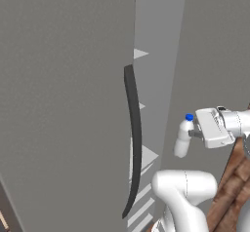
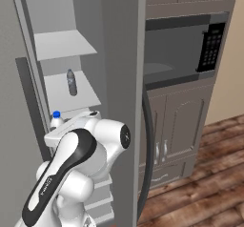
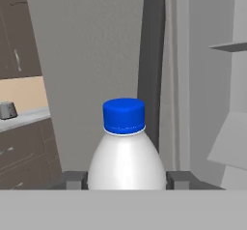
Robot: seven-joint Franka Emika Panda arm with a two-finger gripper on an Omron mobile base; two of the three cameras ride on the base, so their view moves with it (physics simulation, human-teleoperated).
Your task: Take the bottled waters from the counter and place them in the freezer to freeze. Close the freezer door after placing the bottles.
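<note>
My gripper (image 1: 194,134) is shut on the whitish, blue-capped bottle (image 1: 183,139), held upright in the air in front of the freezer (image 2: 121,54). The hand view has the bottle (image 3: 125,156) between both fingers (image 3: 72,179), with its cap at mid-frame. The freezer door (image 1: 63,104) stands open to the bottle's left, and its long dark handle (image 1: 132,138) is close by. Inside, the darker see-through bottle (image 2: 71,82) stands upright on a pale shelf (image 2: 76,93). From the right base view, my arm hides most of the held bottle, and its cap (image 2: 56,114) shows. The counter (image 3: 21,118) is far behind, to the left.
The freezer's other door (image 1: 215,55) is open to the right of the opening, its curved handle (image 2: 148,145) hanging low. A built-in black-glass oven (image 2: 186,49) and brown cabinets (image 2: 171,121) stand further right. More pale shelves (image 3: 230,45) lie ahead to the right.
</note>
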